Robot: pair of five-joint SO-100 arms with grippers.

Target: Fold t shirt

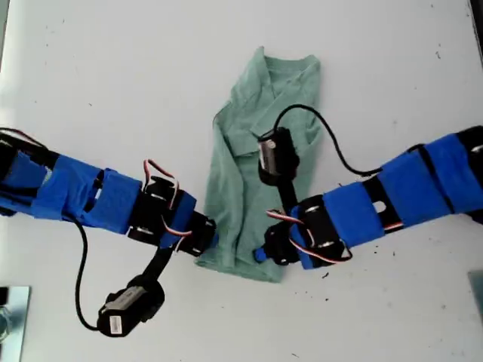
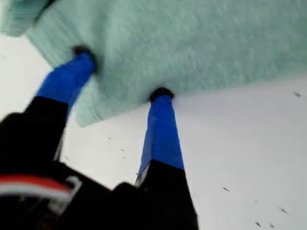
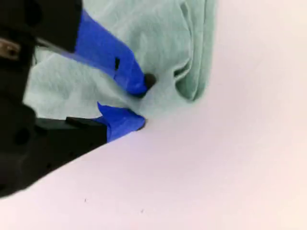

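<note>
The pale green t shirt lies on the white table as a long, narrow, folded strip, neckline at the far end. My first gripper comes from the exterior view's left to the shirt's near corner. In its wrist view the first gripper is open, with one fingertip on the t shirt and the other at its edge. My second gripper comes from the exterior view's right to the near hem. It stands narrowly open astride the hem of the t shirt, beside a folded edge.
Both blue-taped arms cross the table toward the shirt's near end. A black cable loops over the shirt's far part to a wrist camera. A metallic object sits at the exterior view's lower left corner.
</note>
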